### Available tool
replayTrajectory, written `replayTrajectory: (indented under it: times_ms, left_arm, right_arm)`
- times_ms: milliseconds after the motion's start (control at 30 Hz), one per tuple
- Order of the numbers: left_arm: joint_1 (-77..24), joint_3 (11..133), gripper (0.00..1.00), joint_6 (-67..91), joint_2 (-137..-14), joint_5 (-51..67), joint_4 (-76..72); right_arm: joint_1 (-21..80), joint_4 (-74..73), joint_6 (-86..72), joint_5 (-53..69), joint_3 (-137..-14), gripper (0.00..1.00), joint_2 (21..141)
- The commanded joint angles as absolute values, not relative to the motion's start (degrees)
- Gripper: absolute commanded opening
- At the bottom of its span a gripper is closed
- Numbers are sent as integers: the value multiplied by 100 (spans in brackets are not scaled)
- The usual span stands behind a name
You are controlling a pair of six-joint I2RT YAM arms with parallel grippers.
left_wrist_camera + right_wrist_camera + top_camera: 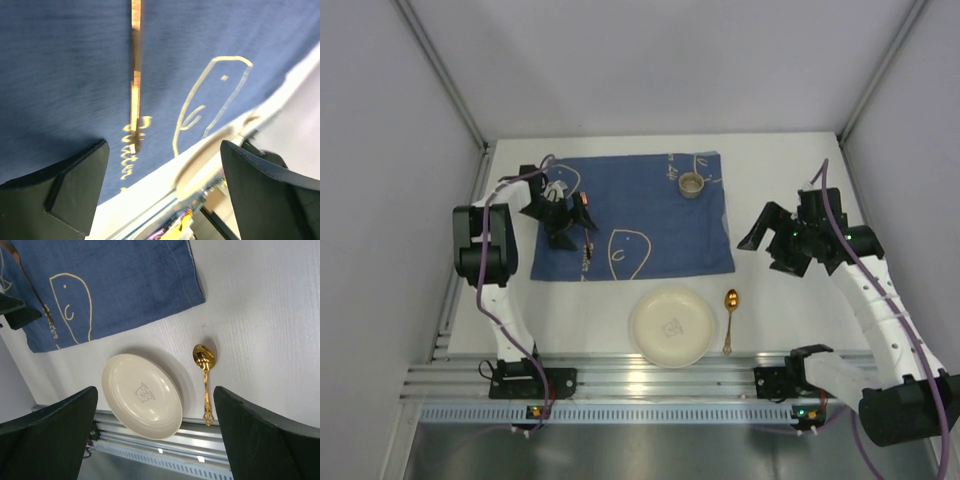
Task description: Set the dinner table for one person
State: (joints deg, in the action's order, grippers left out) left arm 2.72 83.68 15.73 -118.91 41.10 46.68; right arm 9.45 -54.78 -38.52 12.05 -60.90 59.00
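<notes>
At the near edge of the counter [790,160], the white top that carries everything here, a cream plate [670,327] lies about midway along, with a gold spoon [730,318] just beside it on the right, bowl pointing away. Beyond them the blue cloth [650,215] covers the middle of the counter. A slim gold utensil [135,85] lies along its left side, too blurred to tell whether it is a fork or a knife. A small cup [692,185] stands near the cloth's far right corner.

The left pincer [164,150] hovers over that utensil, jaws spread wide and empty. The step in hand looks like leaving it laid down for the place setting. The next move calls for backing away with the jaws open, while the right pincer goes to the gold spoon.

The right pincer [155,390] hangs over bare counter toward the right edge, also wide open and holding nothing.
</notes>
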Motion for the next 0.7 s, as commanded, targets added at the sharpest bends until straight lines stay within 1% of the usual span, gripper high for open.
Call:
replayTrajectory:
  times_ms: [0,100,200,333,400,433,467,533,567,667]
  left_arm:
    - [343,8385,98,1485,-11479,3166,4930]
    - [343,8393,98,1573,-10988,2762,4966]
    - [334,8455,98,1705,-10469,2602,4992]
    - [316,8525,98,1916,-9748,2558,5036]
    - [316,8490,98,1977,-9441,2558,5054]
    - [299,8464,98,2030,-9335,2497,5089]
    - [299,8420,98,2048,-9238,2479,5124]
    - [264,8219,98,2144,-8905,2461,5124]
    - [264,8044,98,2171,-8668,2478,5098]
    - [229,7779,98,2302,-8316,2487,5045]
  right_arm:
    - [896,-5247,-3560,1169,-5803,100,5976]
    - [905,-5160,-3419,1239,-5276,100,6047]
    - [1054,-4975,-3366,1222,-4810,100,6038]
    - [1519,-4957,-3366,871,-4422,100,6240]
    - [1887,-4870,-3515,713,-4185,96,6293]
    - [2003,-4791,-3594,703,-4097,93,6310]
    - [2117,-4625,-3760,686,-4000,86,6328]
    - [2319,-4413,-3919,659,-3780,79,6442]
    - [2381,-4255,-4024,650,-3710,69,6486]
    - [2557,-4114,-4148,502,-3665,55,6688]
